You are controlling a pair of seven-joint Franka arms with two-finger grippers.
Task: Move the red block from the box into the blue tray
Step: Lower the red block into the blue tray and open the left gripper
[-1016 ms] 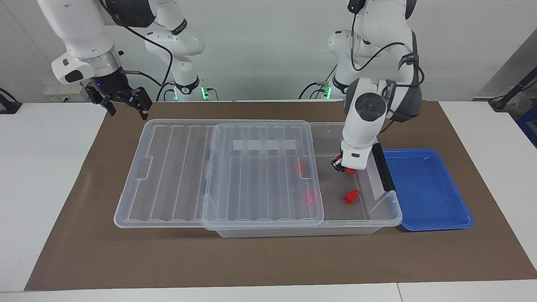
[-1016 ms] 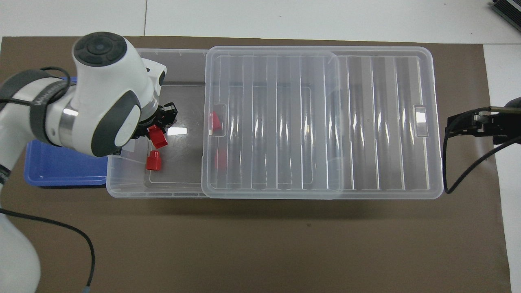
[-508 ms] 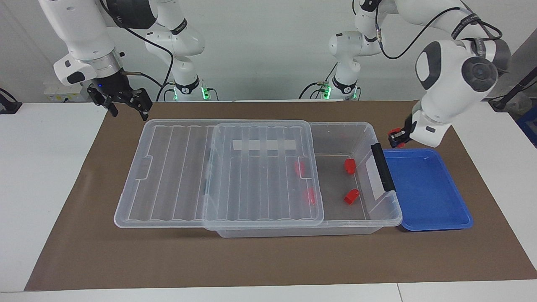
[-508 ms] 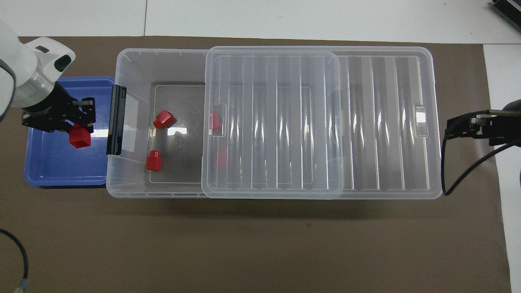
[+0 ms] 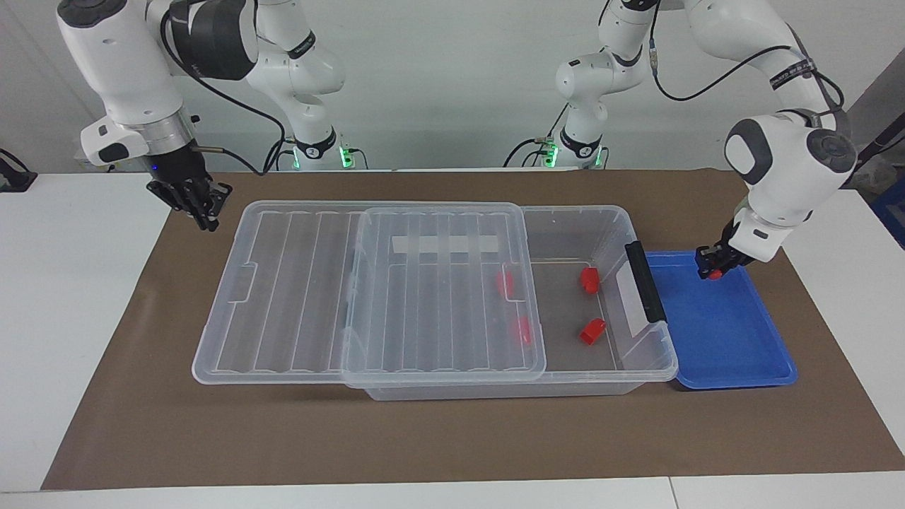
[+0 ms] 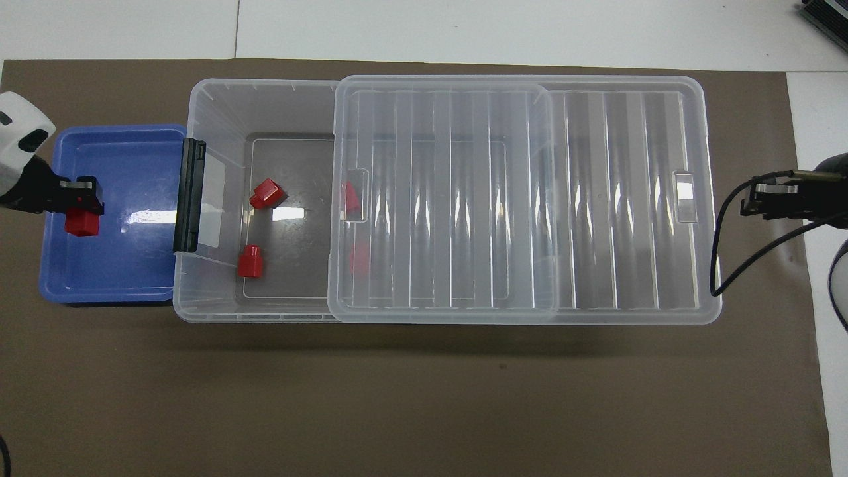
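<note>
My left gripper (image 5: pixel 709 269) is shut on a red block (image 5: pixel 714 274) and holds it high over the blue tray (image 5: pixel 728 339), about midway between the tray's front and back. In the overhead view, the left gripper (image 6: pixel 83 209) and the block (image 6: pixel 81 224) are over the tray (image 6: pixel 112 265). The clear box (image 5: pixel 608 213) lies beside the tray, its lid (image 5: pixel 438 297) slid toward the right arm's end. Two red blocks (image 5: pixel 589 279) (image 5: pixel 592 330) lie in the open part. My right gripper (image 5: pixel 200 205) waits by the lid's end.
Two more red blocks (image 6: pixel 350 197) (image 6: pixel 359 257) show through the lid's edge (image 6: pixel 444 199). The box's dark grey latch (image 5: pixel 645 281) stands between the open part and the tray. A brown mat (image 5: pixel 452 438) covers the table.
My left gripper lifted a red block out of the box, carried it over the latch and still holds it high over the blue tray. My right gripper turned and shifted slightly.
</note>
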